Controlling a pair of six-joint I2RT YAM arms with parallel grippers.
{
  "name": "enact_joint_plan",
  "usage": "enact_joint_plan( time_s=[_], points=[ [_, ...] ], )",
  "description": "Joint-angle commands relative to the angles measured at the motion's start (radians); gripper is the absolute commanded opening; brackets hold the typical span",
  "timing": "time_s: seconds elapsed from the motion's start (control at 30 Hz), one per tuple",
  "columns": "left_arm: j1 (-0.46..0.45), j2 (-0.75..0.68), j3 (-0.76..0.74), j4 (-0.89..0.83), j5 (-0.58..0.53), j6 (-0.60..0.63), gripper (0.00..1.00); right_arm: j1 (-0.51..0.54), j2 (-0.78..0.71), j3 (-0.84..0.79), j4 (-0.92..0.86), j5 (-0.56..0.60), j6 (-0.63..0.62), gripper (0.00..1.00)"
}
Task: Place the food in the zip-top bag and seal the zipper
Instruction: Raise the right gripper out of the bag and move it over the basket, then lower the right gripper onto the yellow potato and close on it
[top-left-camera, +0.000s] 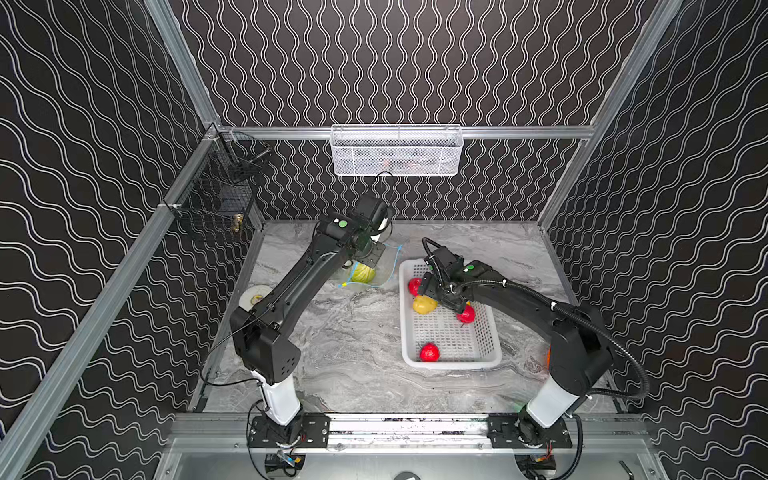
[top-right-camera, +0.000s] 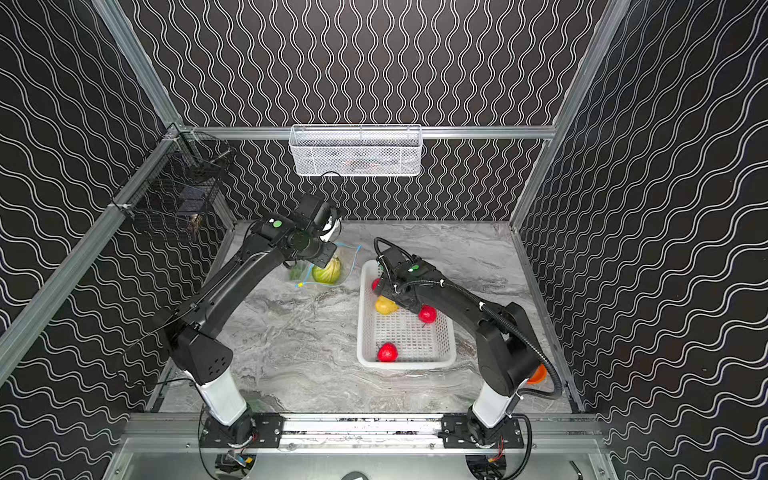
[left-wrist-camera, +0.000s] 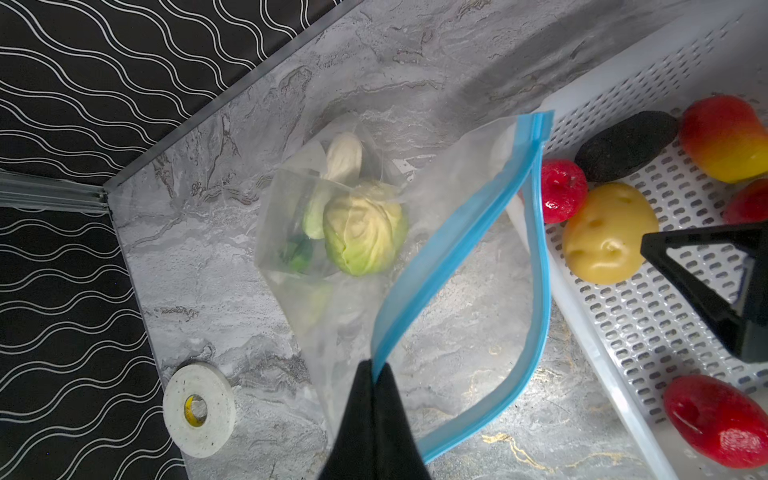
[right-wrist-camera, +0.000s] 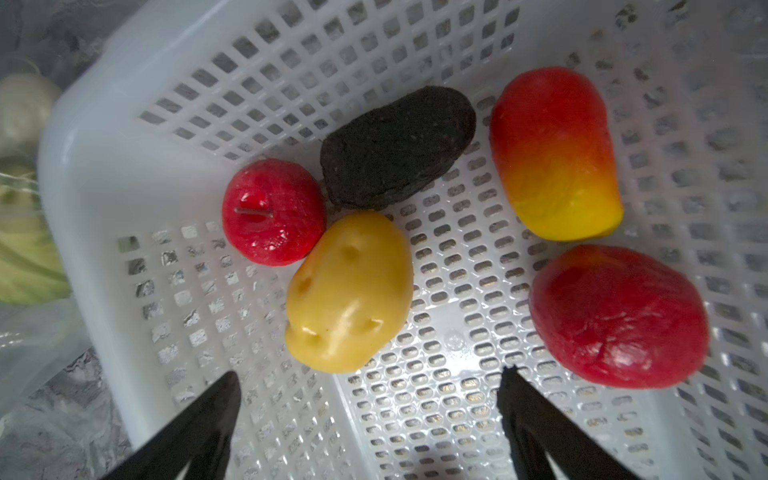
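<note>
The left jaws are closed on the zipper, pinching 1 lip of the light-blue strip and holding it raised, so the mouth of the zip-top bag gapes in a loop. The bag lies toward the far left of the worktop, just beside the far left corner of the white basket. Its yellow slider tab sits at the strip's nearer end. Inside the bag are the green cabbage, the white radish and the green leaf.

The basket stands on the right half of the worktop and holds 6 pieces:
- a small red fruit
- the dark item
- a yellow piece
- a red-and-yellow piece
- a larger red fruit
- another red fruit in its near left corner

The right jaws stand wide open and empty over the basket floor, near the yellow piece.
</note>
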Motion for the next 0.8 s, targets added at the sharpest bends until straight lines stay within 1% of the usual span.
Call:
enact_joint_plan(
  time_s=[0.0, 0.47, 0.77],
  points=[
    [-0.001, 0.004, 0.003, 0.003, -0.006, 0.013, 0.0, 0.001, 0.011, 0.0, -0.006, 0.015, 0.032, 0.97],
    [0.0, 0.009, -0.002, 0.004, -0.003, 0.01, 0.0, 0.001, 0.09, 0.007, 0.047, -0.042, 0.045, 0.96],
    [0.0, 0.011, 0.0, 0.004, -0.015, 0.012, 0.0, -0.002, 0.166, 0.059, 0.049, -0.042, 0.052, 0.93]
  ],
)
